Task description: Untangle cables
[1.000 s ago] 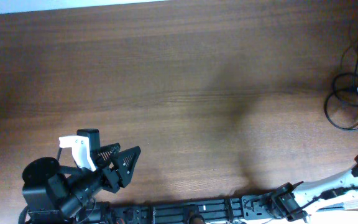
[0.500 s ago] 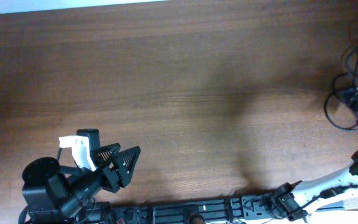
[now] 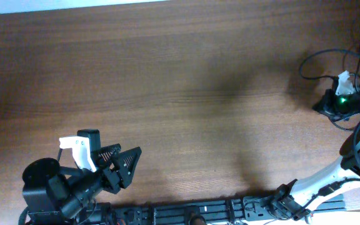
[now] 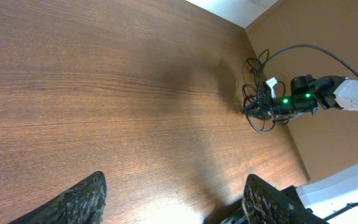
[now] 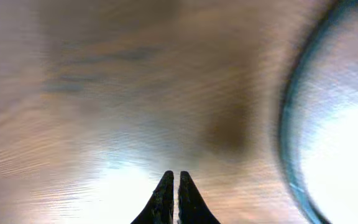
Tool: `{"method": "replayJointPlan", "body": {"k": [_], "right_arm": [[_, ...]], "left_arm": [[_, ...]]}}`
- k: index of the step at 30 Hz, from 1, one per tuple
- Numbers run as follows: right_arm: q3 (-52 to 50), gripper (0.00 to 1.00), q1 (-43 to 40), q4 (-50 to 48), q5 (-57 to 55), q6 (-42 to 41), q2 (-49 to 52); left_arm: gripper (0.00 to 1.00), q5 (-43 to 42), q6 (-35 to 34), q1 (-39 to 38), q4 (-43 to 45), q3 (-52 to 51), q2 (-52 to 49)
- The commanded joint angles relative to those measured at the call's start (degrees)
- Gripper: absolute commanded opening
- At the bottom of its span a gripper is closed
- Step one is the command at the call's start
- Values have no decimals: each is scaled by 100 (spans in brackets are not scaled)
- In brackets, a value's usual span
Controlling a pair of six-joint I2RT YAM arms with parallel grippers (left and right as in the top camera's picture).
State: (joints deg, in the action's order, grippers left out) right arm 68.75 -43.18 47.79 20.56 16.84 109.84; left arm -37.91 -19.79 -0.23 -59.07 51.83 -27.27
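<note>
The cables (image 3: 320,52) are thin black cords bunched at the table's far right edge. They also show in the left wrist view (image 4: 258,70). My right gripper (image 3: 327,104) sits in the bunch, its fingers shut together (image 5: 176,186), and the cords have stayed where they lay. A blurred cord arc (image 5: 286,124) crosses the right wrist view. My left gripper (image 3: 124,165) is open and empty (image 4: 176,205) near the front left, far from the cables.
The brown wooden table (image 3: 167,81) runs to a pale far edge (image 3: 74,7). The right arm's white link (image 3: 320,187) and the arm bases (image 3: 199,215) line the front edge.
My right gripper has moved left and farther into view from the right edge, and the arm's own camera cable has moved left with it. The left arm has not moved.
</note>
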Motion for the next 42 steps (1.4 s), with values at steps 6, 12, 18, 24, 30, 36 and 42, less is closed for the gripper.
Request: {"method": "replayJointPlan", "body": {"k": [6, 12, 18, 24, 30, 36, 42], "right_arm": [[-35, 4, 4, -350, -1537, -610, 15], [-39, 4, 4, -507, -1657, -769, 273], [-37, 4, -2, -640, -1860, -839, 1128], [210, 6, -280, -752, -2297, -927, 1137], [284, 8, -1241, -721, -2249, -1276, 1139], [590, 9, -1915, -608, -839, -1182, 1137], [1434, 24, -1779, 81, 997, -330, 907]], "left_arm": [[71, -24, -55, 28, 2, -44, 46], [72, -24, -55, 28, 4, -44, 46], [72, -24, -55, 28, -9, -44, 46], [72, -24, -57, 28, -11, -44, 46], [72, -22, -57, 28, -9, -44, 46], [72, -22, -55, 28, -9, -44, 46], [72, -22, -55, 28, -4, -44, 46]]}}
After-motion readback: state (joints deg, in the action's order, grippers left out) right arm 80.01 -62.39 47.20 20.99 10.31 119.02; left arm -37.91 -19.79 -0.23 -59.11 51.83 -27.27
